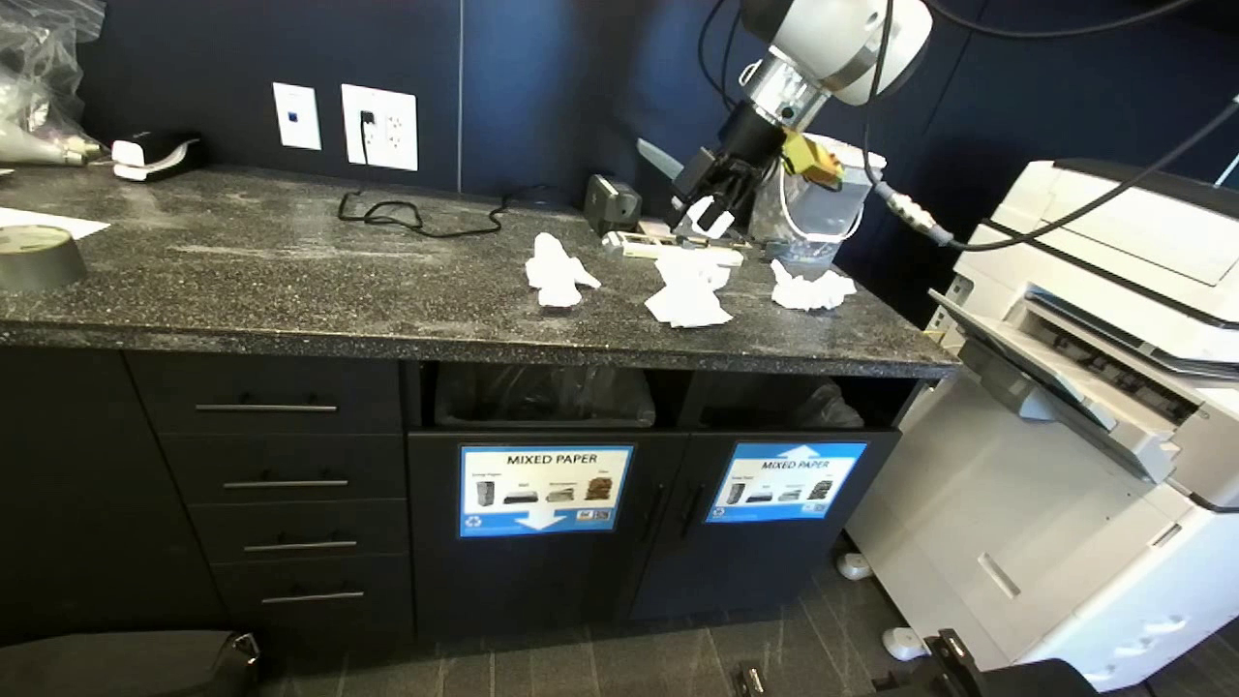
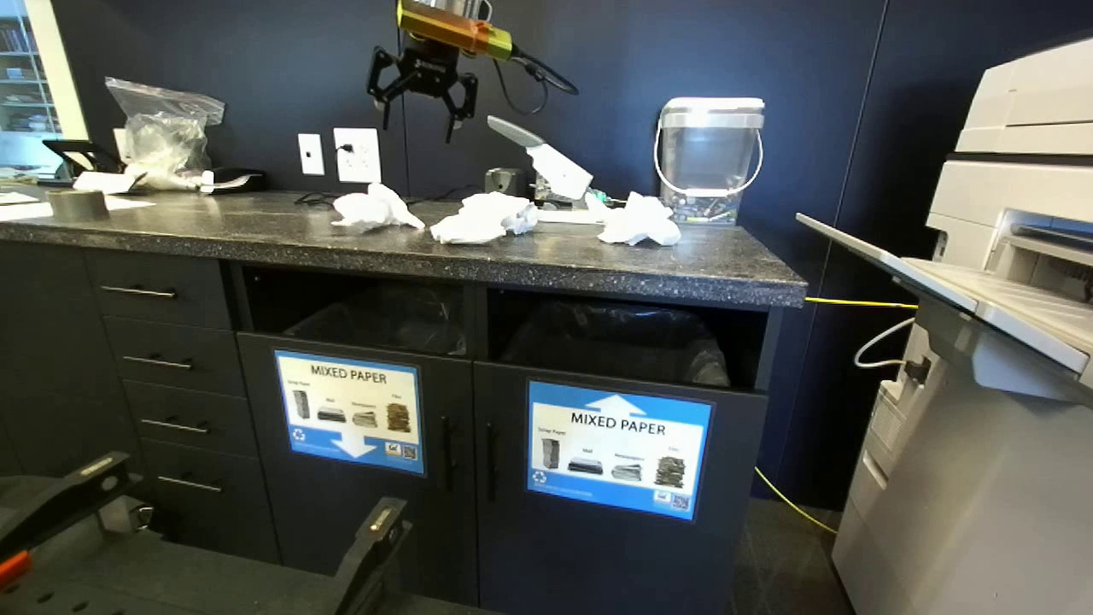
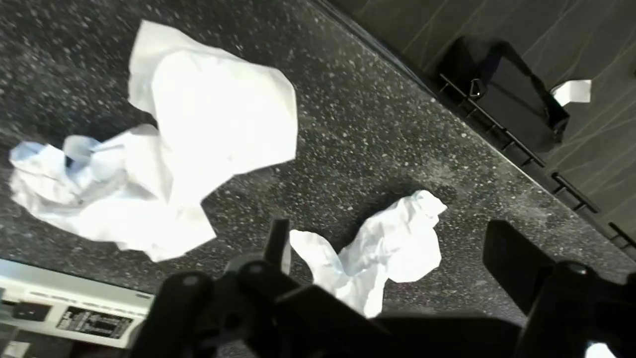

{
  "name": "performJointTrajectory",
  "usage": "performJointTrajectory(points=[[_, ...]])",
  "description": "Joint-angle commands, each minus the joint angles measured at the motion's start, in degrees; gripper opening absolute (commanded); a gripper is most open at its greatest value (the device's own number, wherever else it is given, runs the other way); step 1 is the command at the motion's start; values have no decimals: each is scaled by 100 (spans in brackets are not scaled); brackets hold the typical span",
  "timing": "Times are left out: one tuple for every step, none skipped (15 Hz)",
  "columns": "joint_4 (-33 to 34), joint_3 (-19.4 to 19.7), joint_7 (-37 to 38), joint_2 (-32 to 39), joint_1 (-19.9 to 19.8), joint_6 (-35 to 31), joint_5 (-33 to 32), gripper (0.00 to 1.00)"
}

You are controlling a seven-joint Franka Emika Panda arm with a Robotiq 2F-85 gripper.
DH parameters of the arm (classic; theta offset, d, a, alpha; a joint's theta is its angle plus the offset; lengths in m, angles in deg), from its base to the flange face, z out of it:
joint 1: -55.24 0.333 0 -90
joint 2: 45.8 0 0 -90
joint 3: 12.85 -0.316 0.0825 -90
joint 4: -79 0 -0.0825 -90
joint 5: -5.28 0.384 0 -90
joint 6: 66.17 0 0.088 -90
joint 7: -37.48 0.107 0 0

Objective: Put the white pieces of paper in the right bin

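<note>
Three crumpled white pieces of paper rest in a row on the dark speckled counter: a left one [image 2: 374, 207], a middle one [image 2: 485, 218] and a right one [image 2: 639, 220]. Both exterior views show all three. My gripper [image 2: 418, 128] hangs open and empty above the counter, pointing down. In the wrist view the left paper [image 3: 397, 243] appears below and between the spread fingers [image 3: 512, 258], not touched. The larger middle paper [image 3: 223, 109] lies beside it there. Under the counter's right end is the right bin [image 2: 615, 342], a dark lined opening above a blue-edged sign [image 2: 619, 494].
A similar bin [image 2: 384, 320] sits left of it, with a paler sign. Behind the papers stands a white device with a raised arm [image 2: 555, 166], and a clear bucket [image 2: 713, 154] stands at the back right. A printer [image 1: 1084, 387] flanks the counter. Loose cables hang by the arm.
</note>
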Motion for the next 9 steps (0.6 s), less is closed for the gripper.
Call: performJointTrajectory(points=[[528, -295, 117, 282, 68, 246, -220, 100], [600, -340, 161, 325, 99, 267, -286, 100], [655, -394, 243, 385, 167, 240, -376, 100], [729, -422, 396, 450, 258, 212, -529, 100], [810, -454, 494, 507, 310, 236, -648, 100], [824, -429, 823, 554, 474, 126, -943, 100], [908, -441, 1039, 632, 573, 143, -1144, 100], [1026, -462, 1247, 709, 645, 230, -1302, 100], [1128, -487, 1471, 799, 739, 259, -1451, 100]])
